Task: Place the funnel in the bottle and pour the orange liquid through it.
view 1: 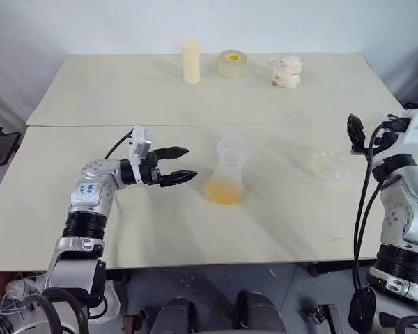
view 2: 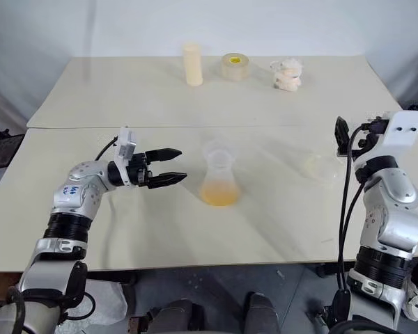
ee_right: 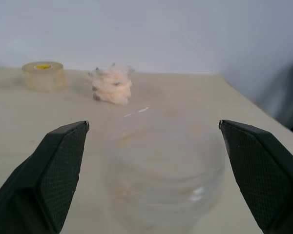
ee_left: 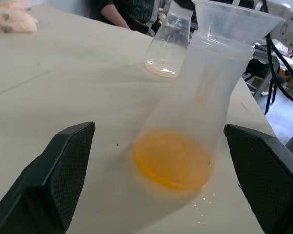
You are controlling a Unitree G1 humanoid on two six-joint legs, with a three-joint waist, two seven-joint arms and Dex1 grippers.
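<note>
a pale beige tabletop (view 1: 125, 229) made of two sections, a seam running across between the near and the far one. near the middle of the near section stands the bottle (view 1: 227, 182), upright, with the orange liquid (view 1: 224, 191) pooled in its broad base and the funnel (view 1: 232, 151) seated in its neck. at about 3 o'clock from it, well apart, rests a squat clear flask (view 1: 329, 165). on the far section, toward 12 o'clock, three things sit in a row along the back: a cream cylinder (view 1: 191, 61) standing upright, a tape roll (view 1: 233, 64) with a yellow core just beside it, and a crumpled whitish wad (view 1: 286, 72) at the 1 o'clock end.
</note>
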